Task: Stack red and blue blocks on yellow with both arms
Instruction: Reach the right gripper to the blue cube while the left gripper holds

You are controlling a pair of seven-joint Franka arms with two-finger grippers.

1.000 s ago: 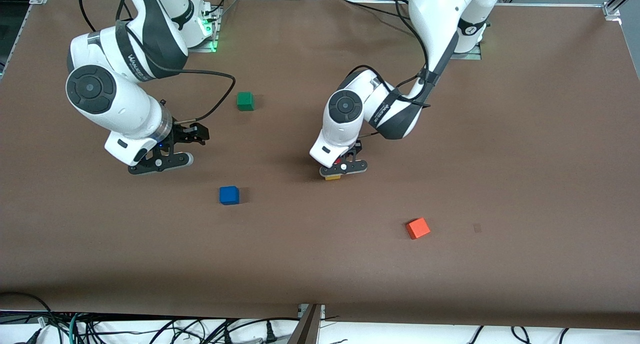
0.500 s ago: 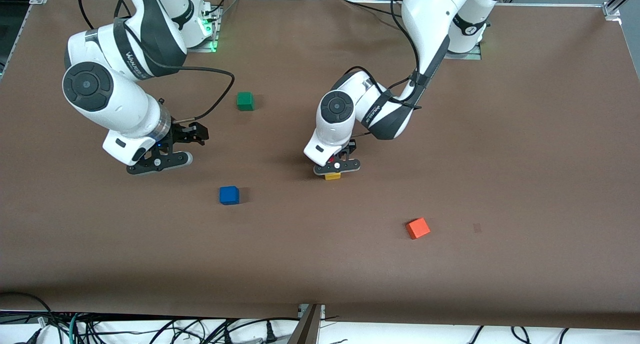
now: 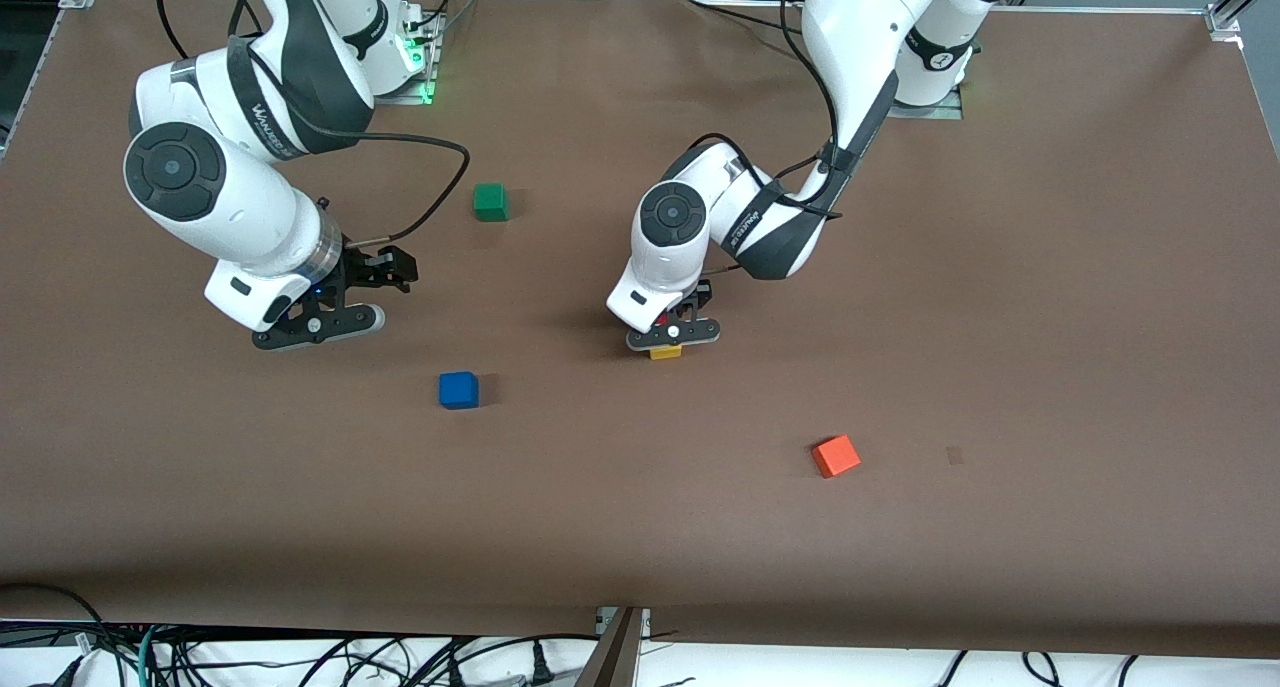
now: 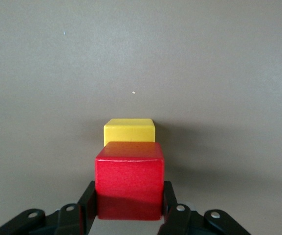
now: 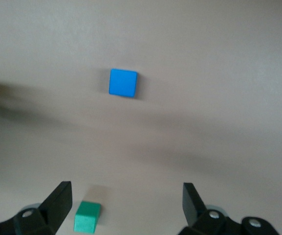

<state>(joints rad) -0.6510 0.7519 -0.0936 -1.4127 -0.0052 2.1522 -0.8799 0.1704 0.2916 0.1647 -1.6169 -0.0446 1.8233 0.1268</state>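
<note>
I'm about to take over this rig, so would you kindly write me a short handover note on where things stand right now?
Left gripper: shut on the red block, right over the yellow block near the table's middle; whether red already rests on yellow is unclear.
Right gripper: open, holding nothing, waiting above the table toward the right arm's end.
Blue block: loose on the table, nearer the front camera than the right gripper.
Done: red picked and brought to yellow.
Left: release red on yellow, then the right arm picks up blue and stacks it on top.

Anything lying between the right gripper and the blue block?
Nothing. In the front view, only bare brown table separates the open right gripper from the blue block. The right wrist view shows the same clear stretch ahead of the fingers.
</note>
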